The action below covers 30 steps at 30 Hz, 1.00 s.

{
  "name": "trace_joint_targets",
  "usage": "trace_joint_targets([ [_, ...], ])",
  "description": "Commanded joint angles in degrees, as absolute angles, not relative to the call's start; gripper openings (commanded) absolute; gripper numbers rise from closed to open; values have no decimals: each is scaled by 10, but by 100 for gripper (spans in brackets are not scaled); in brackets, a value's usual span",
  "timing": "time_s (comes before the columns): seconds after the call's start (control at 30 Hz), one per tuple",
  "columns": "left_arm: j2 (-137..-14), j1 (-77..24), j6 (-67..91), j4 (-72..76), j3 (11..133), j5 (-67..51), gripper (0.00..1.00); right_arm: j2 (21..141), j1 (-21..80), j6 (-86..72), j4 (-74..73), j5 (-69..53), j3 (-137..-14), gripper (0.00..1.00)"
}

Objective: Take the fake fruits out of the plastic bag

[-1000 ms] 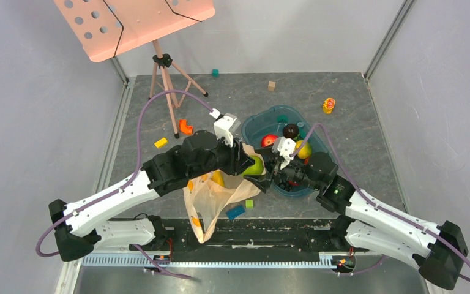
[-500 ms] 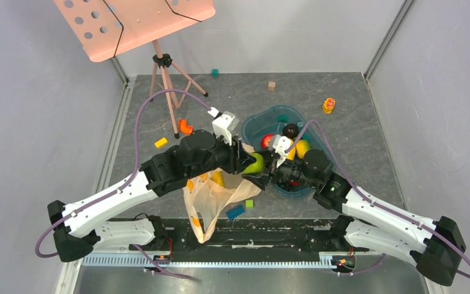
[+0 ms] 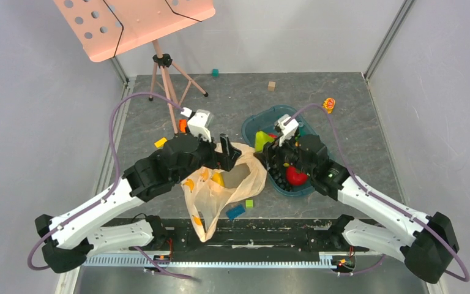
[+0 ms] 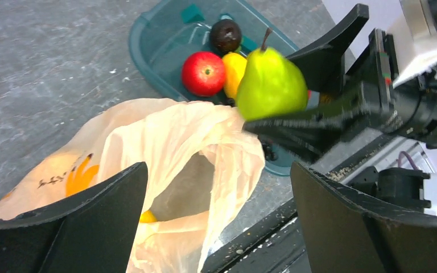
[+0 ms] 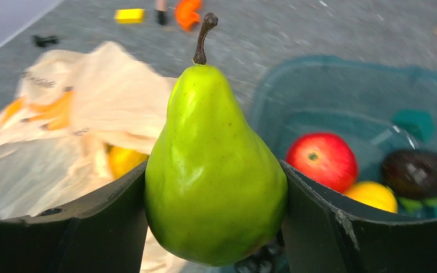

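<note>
My right gripper was clamped on the green pear. I held it stem up at the edge of the teal tray, just beside the plastic bag. My left gripper stood wide open above the bag's mouth, holding nothing. One yellow fruit lay inside the bag. The red apple and lemon lay touching in the tray.
</note>
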<state>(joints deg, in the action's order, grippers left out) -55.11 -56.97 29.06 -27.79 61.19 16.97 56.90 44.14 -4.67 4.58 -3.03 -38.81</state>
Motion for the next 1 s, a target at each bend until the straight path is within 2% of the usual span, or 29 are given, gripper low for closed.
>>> trace_joint_targets([
  [0.0, -525, -552, 301, -302, 593, 201, 100, 583, 378, -94, 17, 12, -408, 26],
  [0.27, -498, -537, 298, -319, 541, 192, 100, 640, 316, -87, -43, 50, -453, 29],
  [0.53, -459, -513, 281, -321, 527, 173, 100, 717, 243, -96, -62, 10, -495, 28],
  [0.97, -420, -512, 286, -296, 480, 133, 100, 901, 232, -78, -69, 25, -611, 29],
])
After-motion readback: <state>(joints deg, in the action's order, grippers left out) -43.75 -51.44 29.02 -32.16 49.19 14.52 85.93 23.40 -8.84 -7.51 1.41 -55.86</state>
